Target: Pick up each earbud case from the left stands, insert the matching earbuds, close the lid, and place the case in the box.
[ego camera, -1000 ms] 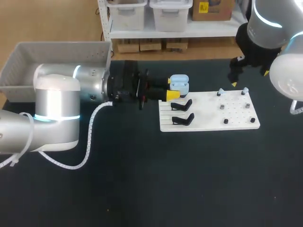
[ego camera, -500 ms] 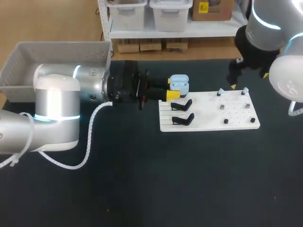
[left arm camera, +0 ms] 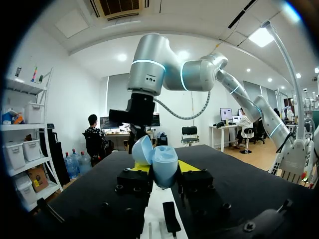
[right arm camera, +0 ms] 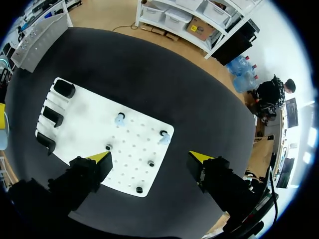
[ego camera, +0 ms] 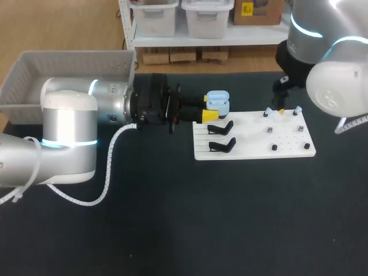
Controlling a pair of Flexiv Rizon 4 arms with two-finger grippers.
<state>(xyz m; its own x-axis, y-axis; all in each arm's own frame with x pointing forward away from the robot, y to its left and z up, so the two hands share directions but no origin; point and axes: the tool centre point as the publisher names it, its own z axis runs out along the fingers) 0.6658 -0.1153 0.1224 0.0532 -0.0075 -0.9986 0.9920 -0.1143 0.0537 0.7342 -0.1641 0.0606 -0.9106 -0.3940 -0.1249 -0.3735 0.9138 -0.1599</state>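
Empty stands: two black stands (ego camera: 221,145) sit at the near left of the white board (ego camera: 253,150), nothing on them.
Earbud case: the pale blue earbud case (ego camera: 217,101) is at the board's far left corner, beyond those stands. It is lifted clear.
Left gripper: the left gripper (left arm camera: 164,169) comes in from the left and pinches the case between its yellow tips. It probably holds the case steady for loading.
Earbuds: two pale earbuds (right arm camera: 119,118) stand on pegs along the board's far right edge, well apart from the case.
Right gripper: the right gripper (right arm camera: 149,158) hangs over the pegged end with its fingers spread wide and nothing between them. It looks poised to pick an earbud.
Box: the grey box (ego camera: 69,60) lies far left behind the left arm, ready to receive the finished case.
Left wrist view alone: it shows the lid tipped open, and a fingertip on each side of the case.
Right wrist view alone: it shows the gap between the right fingers, and each earbud on a dark peg.
Head view alone: it shows the box, case and earbuds laid out together.
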